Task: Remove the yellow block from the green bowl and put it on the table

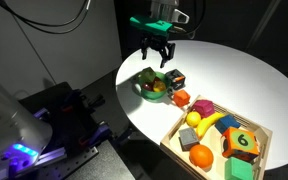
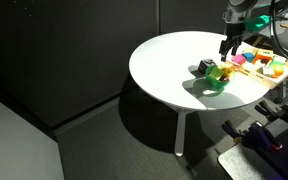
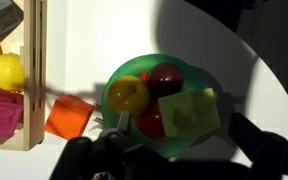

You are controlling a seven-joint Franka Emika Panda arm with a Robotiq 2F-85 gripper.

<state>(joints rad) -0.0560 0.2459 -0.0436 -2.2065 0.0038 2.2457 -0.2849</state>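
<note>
The green bowl [image 3: 144, 62] sits on the white table [image 3: 94, 35] straight below the wrist camera. In it lie the yellow block [image 3: 189, 112], a round yellow fruit [image 3: 129, 95] and red fruit [image 3: 166, 78]. My gripper [image 3: 182, 132] is open and empty, its dark fingers either side of the bowl's near edge, above the block. In both exterior views the gripper [image 1: 156, 52] [image 2: 229, 46] hangs a little above the bowl [image 1: 144, 92] [image 2: 217, 78], apart from it. The block is in sight there too.
An orange block [image 3: 69, 117] [image 1: 182, 98] lies on the table next to the bowl, and a dark block [image 1: 174, 78] lies behind it. A wooden tray [image 1: 252, 130] [image 2: 264, 72] [image 3: 30, 90] with toy fruit and blocks stands close by. The table's edge [image 1: 124, 95] is near the bowl.
</note>
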